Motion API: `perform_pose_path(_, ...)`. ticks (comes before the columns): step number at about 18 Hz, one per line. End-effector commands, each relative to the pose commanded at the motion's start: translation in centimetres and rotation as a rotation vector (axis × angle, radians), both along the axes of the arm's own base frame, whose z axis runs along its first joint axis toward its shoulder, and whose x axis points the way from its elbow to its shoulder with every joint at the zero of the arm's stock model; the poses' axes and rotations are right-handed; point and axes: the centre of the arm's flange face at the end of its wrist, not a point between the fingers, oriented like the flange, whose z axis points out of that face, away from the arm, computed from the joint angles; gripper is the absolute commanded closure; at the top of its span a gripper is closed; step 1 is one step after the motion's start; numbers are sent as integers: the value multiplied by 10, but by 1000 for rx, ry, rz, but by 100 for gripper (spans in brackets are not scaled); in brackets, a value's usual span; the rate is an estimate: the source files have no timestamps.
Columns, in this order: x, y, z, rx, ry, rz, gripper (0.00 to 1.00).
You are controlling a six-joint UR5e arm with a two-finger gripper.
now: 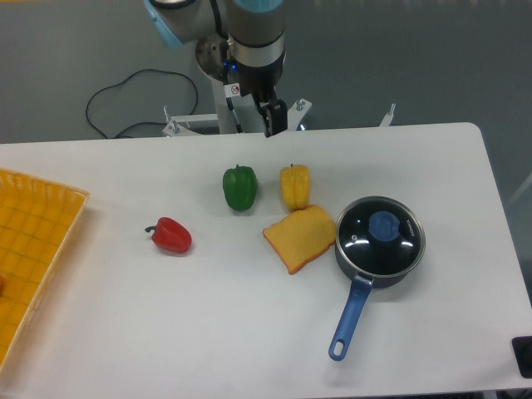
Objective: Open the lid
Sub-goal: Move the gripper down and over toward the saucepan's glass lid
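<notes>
The lid (381, 234), a round glass disc with a thin metal rim and a blue knob (383, 225), lies flat on the dark saucepan (374, 274) at the right of the white table. The pan's long blue handle (349, 320) points toward the front edge. My gripper (275, 126) hangs over the table's back edge, far up and left of the lid. Its dark fingers point down, and the view does not show whether they are open or shut. Nothing is visible between them.
A green pepper (239, 188) and a yellow pepper (294, 186) stand at the middle back. A toast-like orange piece (301, 238) touches the pan's left side. A red pepper (171, 236) lies further left. A yellow basket (33, 249) sits at the left edge.
</notes>
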Motion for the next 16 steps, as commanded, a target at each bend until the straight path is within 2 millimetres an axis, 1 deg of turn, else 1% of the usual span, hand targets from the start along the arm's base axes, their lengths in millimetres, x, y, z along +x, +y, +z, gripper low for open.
perform_pose_path(4, -1, 2, -1, -1, -5, 31, 0)
perform_pose_path(9, 0, 1, -4, -12, 5, 22, 0)
perform_pose_path(14, -10, 6, -6, -17, 31, 24, 0)
perform_pose_path(16, -19, 14, -7, -10, 41, 48, 0)
